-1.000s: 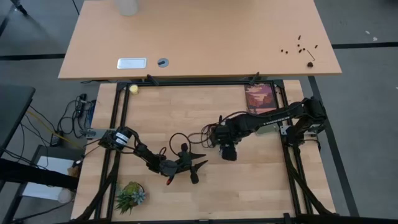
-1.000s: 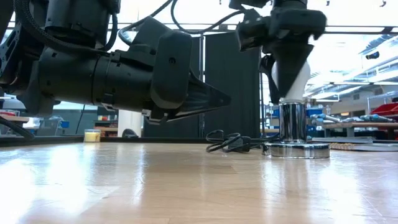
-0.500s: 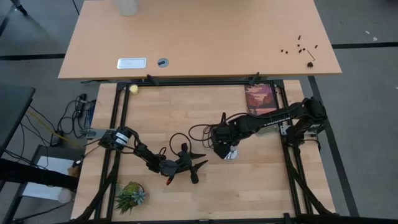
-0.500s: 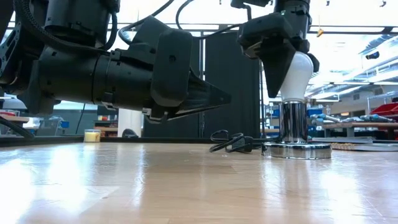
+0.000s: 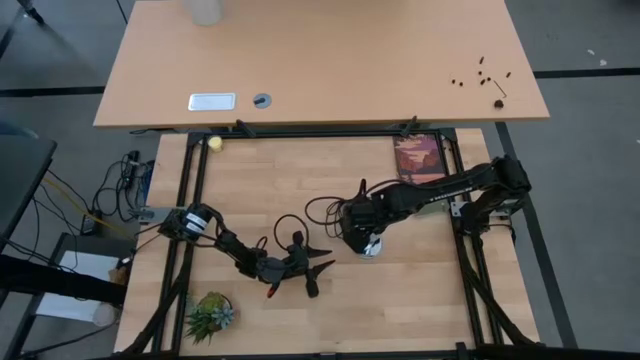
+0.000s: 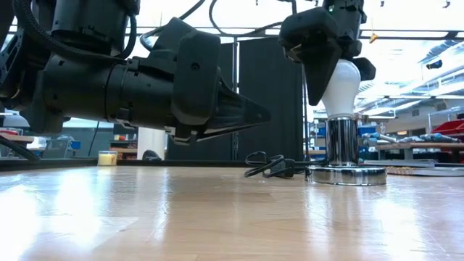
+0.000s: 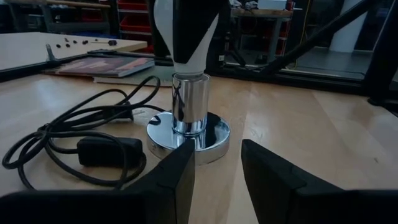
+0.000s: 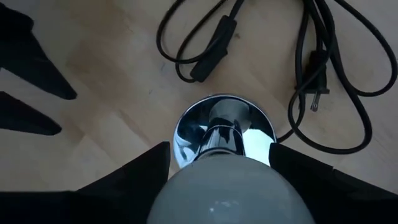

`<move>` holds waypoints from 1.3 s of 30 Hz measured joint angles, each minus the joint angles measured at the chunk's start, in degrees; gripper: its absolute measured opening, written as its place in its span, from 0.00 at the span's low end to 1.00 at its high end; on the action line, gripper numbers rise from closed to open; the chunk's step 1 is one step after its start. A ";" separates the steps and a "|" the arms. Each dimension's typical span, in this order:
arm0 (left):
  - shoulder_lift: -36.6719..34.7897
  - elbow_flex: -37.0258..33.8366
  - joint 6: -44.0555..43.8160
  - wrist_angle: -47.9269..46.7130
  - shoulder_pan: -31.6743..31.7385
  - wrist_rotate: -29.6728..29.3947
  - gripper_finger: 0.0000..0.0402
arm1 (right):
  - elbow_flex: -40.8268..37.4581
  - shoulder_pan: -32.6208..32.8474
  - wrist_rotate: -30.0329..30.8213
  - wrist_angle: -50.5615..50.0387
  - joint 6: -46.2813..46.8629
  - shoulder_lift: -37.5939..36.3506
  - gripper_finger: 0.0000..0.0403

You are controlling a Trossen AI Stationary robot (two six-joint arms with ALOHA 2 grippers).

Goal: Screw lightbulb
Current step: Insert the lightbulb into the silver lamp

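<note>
At the left of the wooden table (image 5: 420, 290) a small green potted plant (image 5: 210, 314) stands near the front edge; just past it the left gripper (image 5: 318, 270) lies low over the wood, its two dark fingers (image 7: 267, 180) parted with bare air between them, gripping nothing, and pointing toward the lamp base from a little way off; a coiled black power cord (image 7: 87, 134) with an inline switch sprawls on the wood behind and to the left of the base, its plug end lying beside the disc.

Further right stands the round chrome socket base (image 6: 346, 175), a flat mirrored disc with an upright chrome sleeve (image 7: 188, 104); the small white rounded lightbulb (image 6: 341, 85) sits upright in the top of that sleeve, its narrow end down in the chrome.

The right gripper (image 5: 364, 240) hangs directly above the bulb, pointing straight down; its dark fingers (image 8: 134, 171) flank the white globe on either side; in the right wrist view each finger meets the bulb's outline, and in the low view one finger lies along the bulb's flank, though whether the fingers press on the glass or only bracket it I cannot tell.

A dark red book (image 5: 419, 157) lies flat near the table's far right corner, well apart from the bulb.
</note>
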 joint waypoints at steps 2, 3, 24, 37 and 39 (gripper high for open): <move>0.00 0.00 0.00 -0.06 0.00 0.15 0.34 | 0.00 0.00 0.05 -0.03 -0.46 -0.08 0.70; 0.00 0.00 -0.04 -0.28 0.00 0.44 0.34 | 0.00 0.00 0.05 -0.15 -0.77 -0.08 0.70; -0.02 0.00 -1.48 -0.85 0.00 1.19 0.45 | 0.61 -1.62 -4.27 -2.54 -8.27 -0.28 0.71; -0.02 0.00 -1.53 -0.85 0.00 2.07 0.45 | 6.87 -1.50 -1.33 -8.30 -11.20 -0.36 0.71; -0.02 0.00 -1.53 -0.85 0.00 2.08 0.45 | 6.88 -1.15 -1.12 -8.37 -11.21 0.11 0.71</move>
